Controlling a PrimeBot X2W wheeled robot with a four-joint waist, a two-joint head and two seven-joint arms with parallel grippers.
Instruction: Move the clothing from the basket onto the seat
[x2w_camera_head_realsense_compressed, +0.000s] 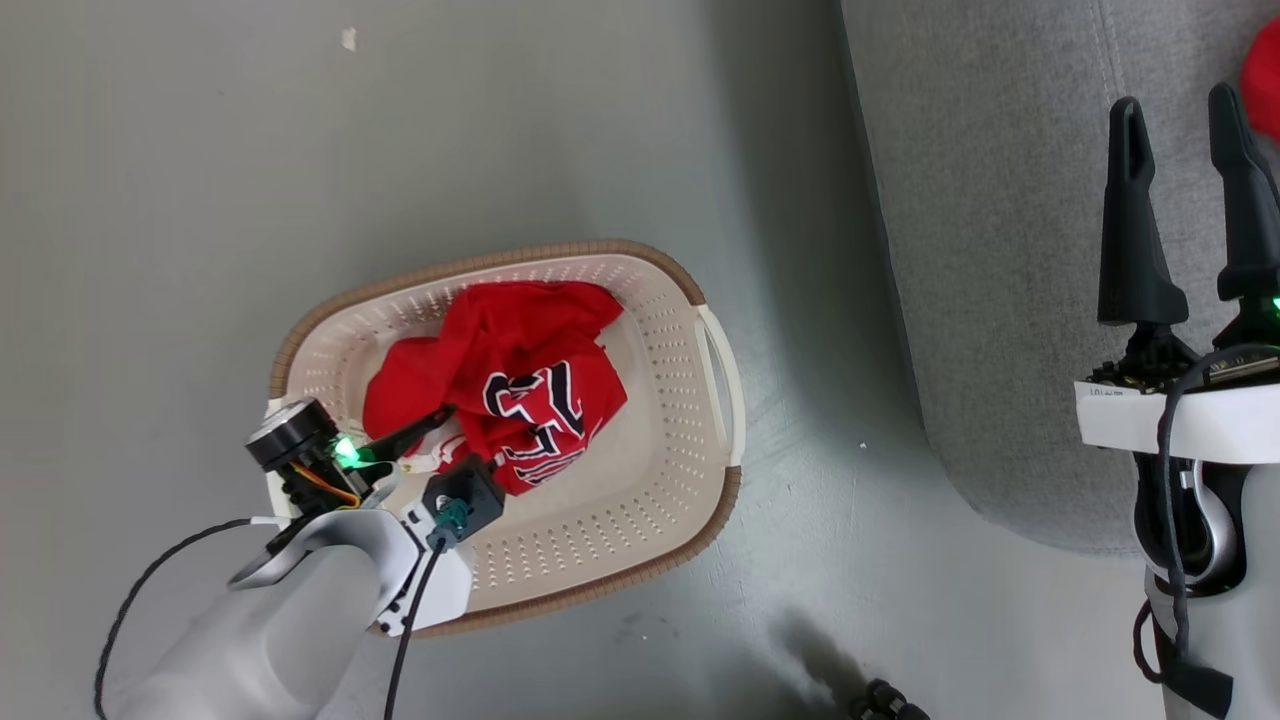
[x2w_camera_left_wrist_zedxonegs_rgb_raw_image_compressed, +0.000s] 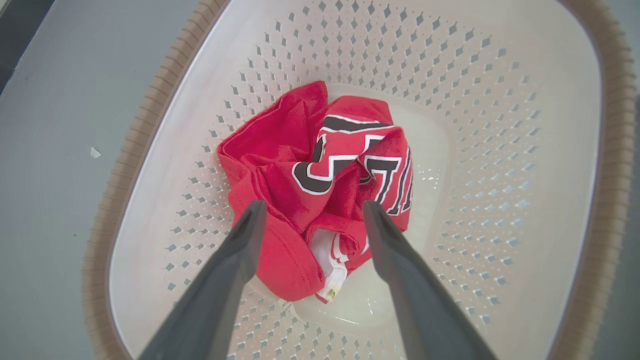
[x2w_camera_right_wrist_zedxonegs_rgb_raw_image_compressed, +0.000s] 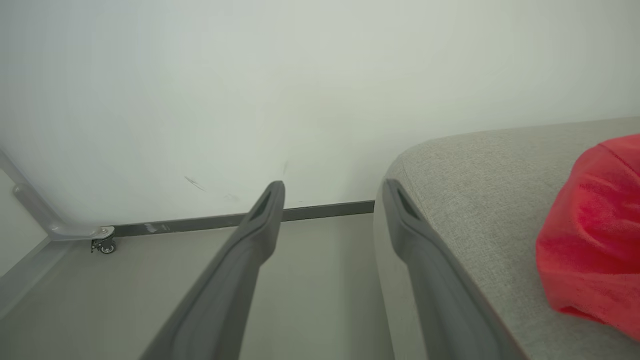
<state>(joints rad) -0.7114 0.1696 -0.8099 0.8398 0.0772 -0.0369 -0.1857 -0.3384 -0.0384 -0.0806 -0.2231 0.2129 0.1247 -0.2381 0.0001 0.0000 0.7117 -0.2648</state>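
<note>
- Left tool (x2w_camera_left_wrist_zedxonegs_rgb_raw_image_compressed: 315, 205) hung spread over the jersey (x2w_camera_left_wrist_zedxonegs_rgb_raw_image_compressed: 345, 150), crumpled in the basket (x2w_camera_left_wrist_zedxonegs_rgb_raw_image_compressed: 500, 150).
- A shallow pinch could catch one loose fold and slip.
- Right tool (x2w_camera_right_wrist_zedxonegs_rgb_raw_image_compressed: 330, 187), spread too, sat by the seat (x2w_camera_right_wrist_zedxonegs_rgb_raw_image_compressed: 475, 175).

Gripper (x2w_camera_left_wrist_zedxonegs_rgb_raw_image_compressed: 314, 204) spread wide over crumpled red jersey (x2w_camera_left_wrist_zedxonegs_rgb_raw_image_compressed: 345, 145), inside basket (x2w_camera_left_wrist_zedxonegs_rgb_raw_image_compressed: 500, 125)

A plain room set up like a living space: a light-grey upholstered sofa (x2w_camera_head_realsense_compressed: 1000, 250) stands on a smooth grey floor (x2w_camera_head_realsense_compressed: 300, 150), with a cream laundry basket (x2w_camera_head_realsense_compressed: 660, 480) of red clothing (x2w_camera_head_realsense_compressed: 500, 360) near its rounded corner. Behind is a bare white wall (x2w_camera_right_wrist_zedxonegs_rgb_raw_image_compressed: 250, 75), a dark skirting strip (x2w_camera_right_wrist_zedxonegs_rgb_raw_image_compressed: 320, 211) and a caster-wheeled metal frame (x2w_camera_right_wrist_zedxonegs_rgb_raw_image_compressed: 102, 245) — more test room than lived-in home.
</note>
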